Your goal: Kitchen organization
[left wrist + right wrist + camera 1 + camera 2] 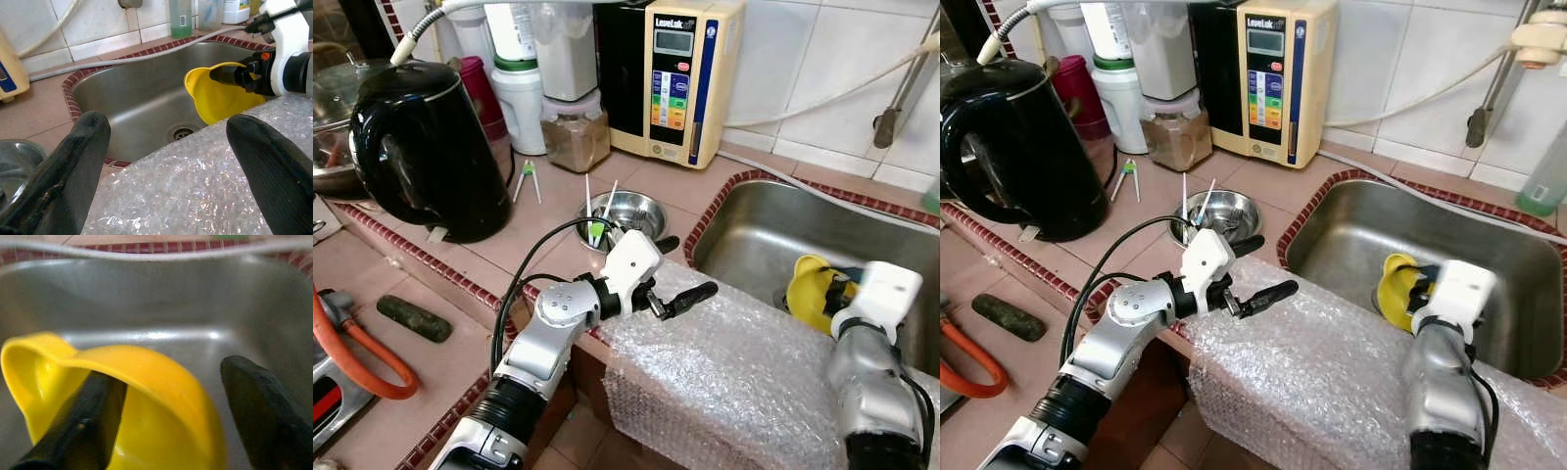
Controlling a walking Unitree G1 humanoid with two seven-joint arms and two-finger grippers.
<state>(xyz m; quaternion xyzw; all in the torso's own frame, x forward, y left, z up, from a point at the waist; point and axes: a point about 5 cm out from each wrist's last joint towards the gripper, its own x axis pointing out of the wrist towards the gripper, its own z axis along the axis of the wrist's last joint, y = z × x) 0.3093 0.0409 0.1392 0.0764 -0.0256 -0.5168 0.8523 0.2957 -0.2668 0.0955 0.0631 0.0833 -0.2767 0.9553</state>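
Note:
A yellow funnel-like cup sits tilted in the steel sink. My right gripper reaches down into the sink and is open. One of its fingers is inside the cup's mouth and the other stands apart outside the rim. My left gripper hovers open over a sheet of bubble wrap draped on the counter's front edge, with nothing between its fingers. From the left wrist view the cup and the right gripper's white wrist show beyond the wrap.
A small steel bowl with sticks stands just behind the left gripper. A black kettle, a jar of brown powder and a cream water unit line the back counter. An orange hose lies at the left.

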